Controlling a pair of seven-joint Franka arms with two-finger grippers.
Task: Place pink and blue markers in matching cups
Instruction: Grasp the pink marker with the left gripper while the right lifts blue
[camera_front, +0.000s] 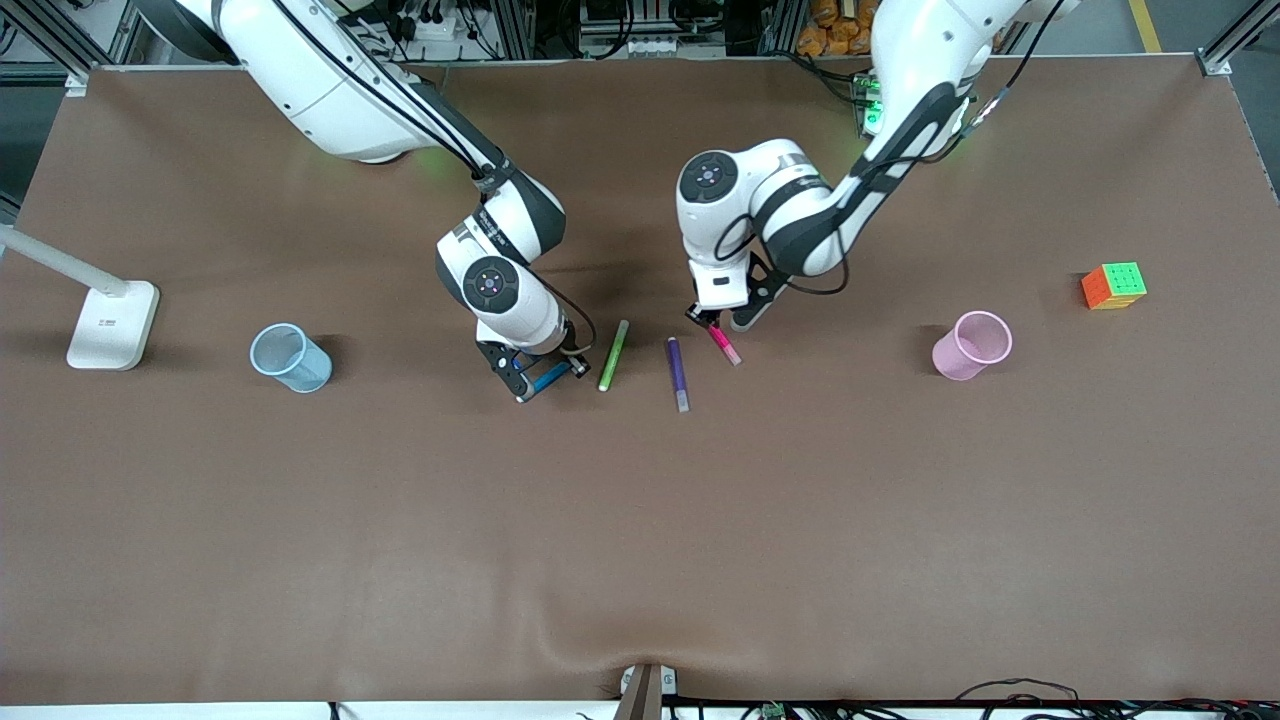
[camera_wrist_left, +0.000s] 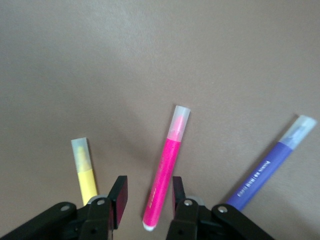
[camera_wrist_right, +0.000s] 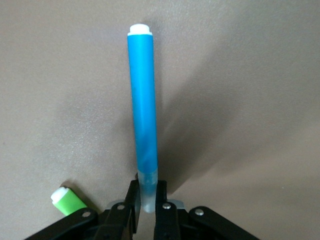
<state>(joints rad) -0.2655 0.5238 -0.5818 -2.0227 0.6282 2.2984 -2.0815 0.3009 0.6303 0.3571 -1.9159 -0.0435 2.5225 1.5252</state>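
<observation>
- The right hand (camera_front: 548, 378) is down at the table (camera_front: 640, 520), its fingers (camera_wrist_right: 132, 207) pressed against the pale cap end of the blue marker (camera_wrist_right: 142, 115) — the grip is closed on it, and the rest of the marker sticks out ahead of the hand.
- Just beside it, toward the left arm's end, lies the lime-green marker (camera_front: 613, 355); then the purple marker (camera_front: 678, 373).
- The left hand (camera_front: 708, 322) is low over the pink marker (camera_wrist_left: 165, 175), its fingers (camera_wrist_left: 119, 197) on either side of the barrel with a small gap on each side — partly closed, not gripping it.
- The pink marker lies on the table, beside the purple one.
- A yellow marker (camera_wrist_left: 85, 170) shows in the left wrist view, just beside that hand.
- The blue cup (camera_front: 290, 357) stands upright toward the right arm's end, well apart from the markers; a white lamp base (camera_front: 112, 325) is beside it.
- The pink cup (camera_front: 971, 345) stands toward the left arm's end, with a colour cube (camera_front: 1113, 286) near it.
</observation>
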